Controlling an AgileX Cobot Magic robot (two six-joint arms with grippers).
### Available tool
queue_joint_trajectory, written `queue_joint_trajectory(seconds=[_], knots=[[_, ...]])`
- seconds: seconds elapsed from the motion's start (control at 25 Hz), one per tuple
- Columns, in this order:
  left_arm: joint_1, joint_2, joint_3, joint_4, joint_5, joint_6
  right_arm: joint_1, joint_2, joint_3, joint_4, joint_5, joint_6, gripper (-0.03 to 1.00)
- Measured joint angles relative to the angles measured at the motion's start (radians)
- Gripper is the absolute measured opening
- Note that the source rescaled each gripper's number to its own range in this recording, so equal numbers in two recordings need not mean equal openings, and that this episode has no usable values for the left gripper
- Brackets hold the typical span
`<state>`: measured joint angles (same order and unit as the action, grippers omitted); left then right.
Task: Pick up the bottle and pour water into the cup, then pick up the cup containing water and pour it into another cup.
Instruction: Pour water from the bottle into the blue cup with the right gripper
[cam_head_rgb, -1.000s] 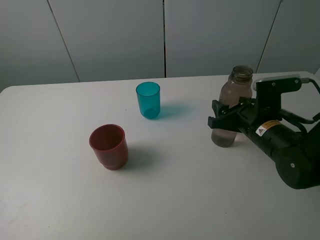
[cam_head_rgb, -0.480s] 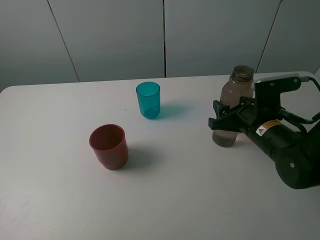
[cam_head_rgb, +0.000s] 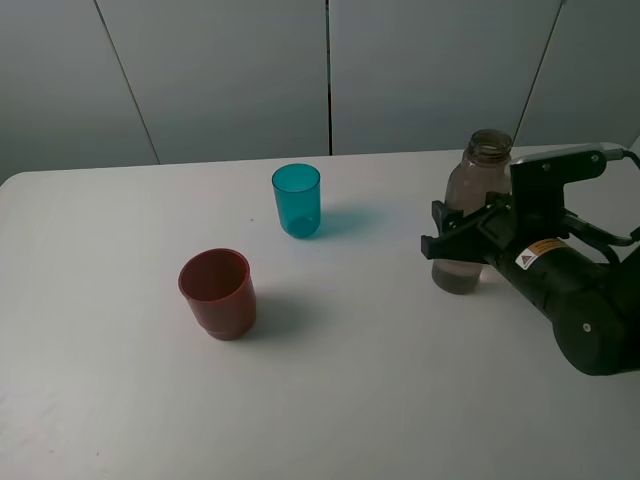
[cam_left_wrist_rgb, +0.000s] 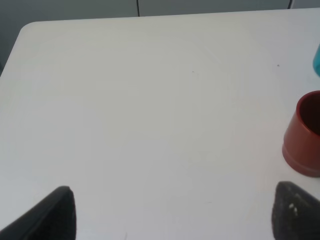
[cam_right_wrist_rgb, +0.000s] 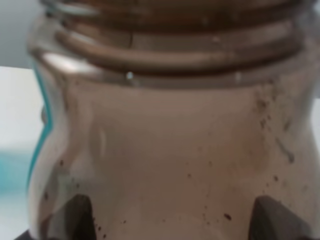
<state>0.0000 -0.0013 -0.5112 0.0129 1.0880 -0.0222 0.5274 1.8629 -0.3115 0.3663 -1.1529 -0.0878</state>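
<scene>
Smoky-brown bottle (cam_head_rgb: 470, 185) clamped in right gripper (cam_head_rgb: 455, 245); left gripper (cam_left_wrist_rgb: 175, 210) gapes empty. Teal cup (cam_head_rgb: 297, 200), red-brown cup (cam_head_rgb: 217, 290) untouched; both pours remain.

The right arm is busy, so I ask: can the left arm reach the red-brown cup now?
Probably yes. The left gripper is open, and only bare table lies between it and the red-brown cup, which stands upright.

Soft, even light casts faint shadows beside the teal cup (cam_head_rgb: 297, 200) and red cup (cam_head_rgb: 216, 293), the bottle (cam_right_wrist_rgb: 165, 150) blurred close-up
</scene>
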Motion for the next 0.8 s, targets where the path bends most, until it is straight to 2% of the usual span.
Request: queue_joint_trajectory(seconds=[0.08,0.2,0.36,0.44,0.56,0.8], knots=[[0.000,0.000,0.000,0.000,0.000,0.000,0.000,-0.048,0.000,0.011,0.053,-0.062,0.01],[0.000,0.000,0.000,0.000,0.000,0.000,0.000,-0.140,-0.022,0.046,0.163,-0.219,0.01],[0.000,0.000,0.000,0.000,0.000,0.000,0.000,-0.232,-0.121,0.141,0.431,-0.511,0.01],[0.000,0.000,0.000,0.000,0.000,0.000,0.000,-0.245,-0.178,0.181,0.529,-0.627,0.01],[0.000,0.000,0.000,0.000,0.000,0.000,0.000,-0.246,-0.256,0.207,0.618,-0.739,0.01],[0.000,0.000,0.000,0.000,0.000,0.000,0.000,-0.242,-0.390,0.220,0.711,-0.900,0.01]])
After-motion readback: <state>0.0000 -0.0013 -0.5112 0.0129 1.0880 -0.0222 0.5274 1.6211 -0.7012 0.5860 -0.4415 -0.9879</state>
